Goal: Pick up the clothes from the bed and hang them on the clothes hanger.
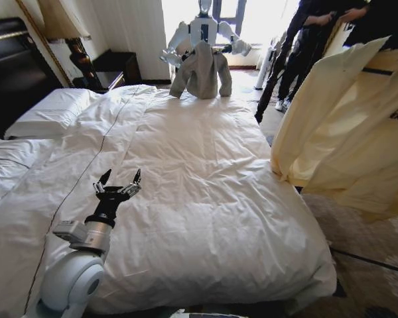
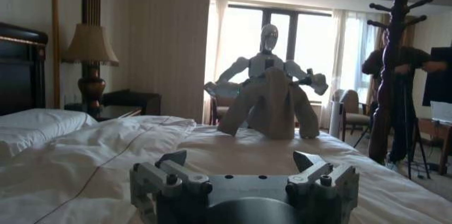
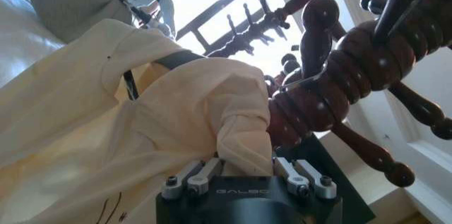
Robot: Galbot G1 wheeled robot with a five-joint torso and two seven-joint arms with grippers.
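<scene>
1. Nearest the head camera, low on the robot's left side, the left gripper [image 1: 120, 183] hovers over the wide bed with the puffy white quilted duvet [image 1: 205, 199]. Its fingers are spread, with nothing between them. Arm looks idle.
2. Duvet surface beneath and ahead of it carries none of the pale-yellow cloth. White pillows [image 1: 50, 112] lie at the dark headboard end.
3. To the robot's right, off the bed's edge, the thin pale-yellow long-sleeved garment [image 1: 345, 126] hangs raised in the air, draped in broad folds.
4. Right wrist view: the right gripper [image 3: 244, 168] is pinched on a bunched fold of that garment [image 3: 106, 128]. A thin black hanger [image 3: 177, 57] shows as a dark band inside the collar area.
5. Just beside the pinched fold stands the turned dark-red wooden coat stand [image 3: 332, 86], its pegs fanning out. Whether the hanger hook is on a peg: cannot tell.
6. Far end of the bed: another white humanoid robot [image 1: 203, 33] holds a grey garment [image 1: 200, 69].
7. Judgement: pick-up done, garment seemingly on the hanger; what is left is confirmed hanging and release.
</scene>
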